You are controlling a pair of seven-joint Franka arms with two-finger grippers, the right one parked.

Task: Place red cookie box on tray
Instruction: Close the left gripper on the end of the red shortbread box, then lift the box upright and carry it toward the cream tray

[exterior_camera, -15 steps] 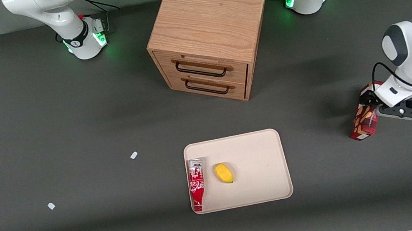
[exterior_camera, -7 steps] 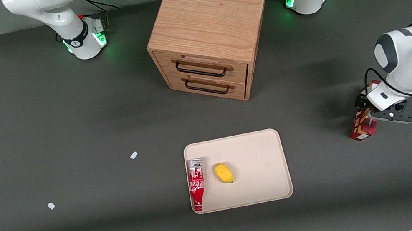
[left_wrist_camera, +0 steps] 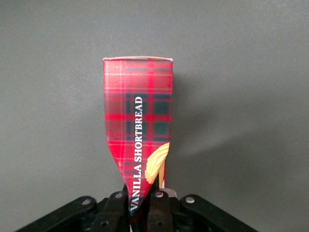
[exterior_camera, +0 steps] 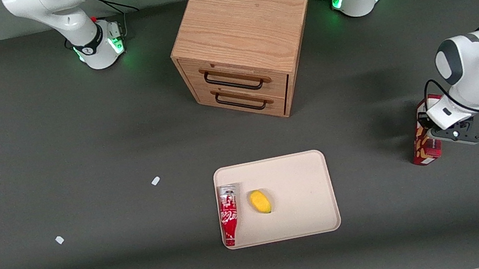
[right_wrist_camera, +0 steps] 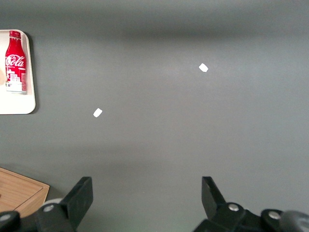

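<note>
The red cookie box (exterior_camera: 426,145) is turned with a long narrow side down, toward the working arm's end of the table, well apart from the tray (exterior_camera: 302,177). My gripper (exterior_camera: 429,120) is shut on the box's upper side, near its middle. The left wrist view shows the tartan box (left_wrist_camera: 140,111) pinched and creased between the black fingers (left_wrist_camera: 158,209). I cannot tell whether its lower side touches the table. The cream tray lies near the table's middle, nearer the front camera than the cabinet.
On the tray lie a red soda bottle (exterior_camera: 229,214) along one rim and a small yellow object (exterior_camera: 260,201) beside it. A wooden drawer cabinet (exterior_camera: 245,30) stands farther from the camera. Two white scraps (exterior_camera: 155,181) lie toward the parked arm's end.
The working arm has come down a little and closed its gripper on the box. The box has only turned and shifted slightly.
</note>
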